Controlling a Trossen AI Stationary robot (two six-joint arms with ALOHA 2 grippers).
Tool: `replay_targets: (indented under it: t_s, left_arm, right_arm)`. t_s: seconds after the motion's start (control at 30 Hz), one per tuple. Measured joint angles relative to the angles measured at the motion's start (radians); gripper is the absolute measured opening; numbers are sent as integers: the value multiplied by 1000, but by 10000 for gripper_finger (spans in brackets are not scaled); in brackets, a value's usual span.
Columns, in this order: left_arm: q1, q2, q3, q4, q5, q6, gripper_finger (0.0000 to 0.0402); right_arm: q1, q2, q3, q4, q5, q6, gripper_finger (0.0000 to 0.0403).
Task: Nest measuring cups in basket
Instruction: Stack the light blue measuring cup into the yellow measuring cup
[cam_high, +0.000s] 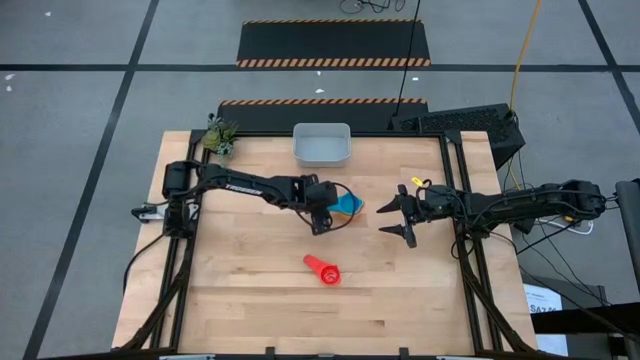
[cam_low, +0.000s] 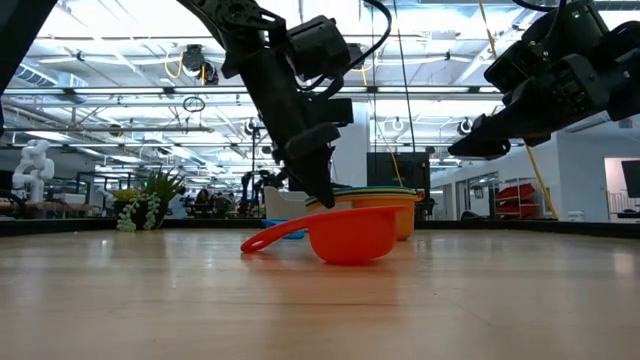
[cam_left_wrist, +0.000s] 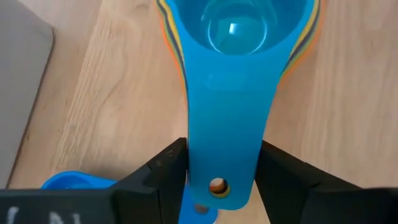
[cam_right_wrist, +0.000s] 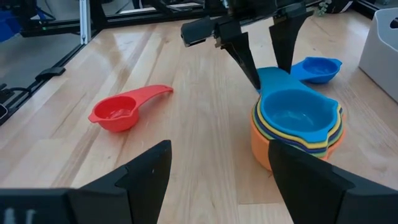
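A nested stack of measuring cups (cam_right_wrist: 297, 127), orange at the bottom and light blue on top, stands on its base mid-table (cam_high: 348, 205). My left gripper (cam_left_wrist: 221, 171) slants down at the stack's handles from the table's left, shut on them. A small blue cup (cam_right_wrist: 317, 68) lies on the table just beyond the stack. A red cup (cam_high: 322, 270) lies alone nearer the front edge. The pale basket (cam_high: 300, 146) stands at the far edge. My right gripper (cam_high: 405, 215) hovers open to the right of the stack, holding nothing. My left gripper pinches the top light-blue cup's handle (cam_left_wrist: 205, 168) by its two long edges, near its free end with the hole. The fingers (cam_left_wrist: 166, 171) slant down from the table's left, one on each side of the handle. The stack still stands on the table.
A small green plant (cam_high: 220, 135) sits at the far left corner, left of the basket. Bare wood lies between the stack and the basket, and around the red cup (cam_low: 345, 235) at the front.
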Motion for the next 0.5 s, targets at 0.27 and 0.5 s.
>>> replay_targets:
  t_s: [0.27, 0.5]
  left_arm:
    - [-22, 0, 0, 2, 2, -76, 150]
    - [-50, 0, 0, 1, -14, -189, 248]
  right_arm:
    - [0, 0, 0, 2, 0, 0, 263]
    - [0, -1, 0, 2, 0, -1, 263]
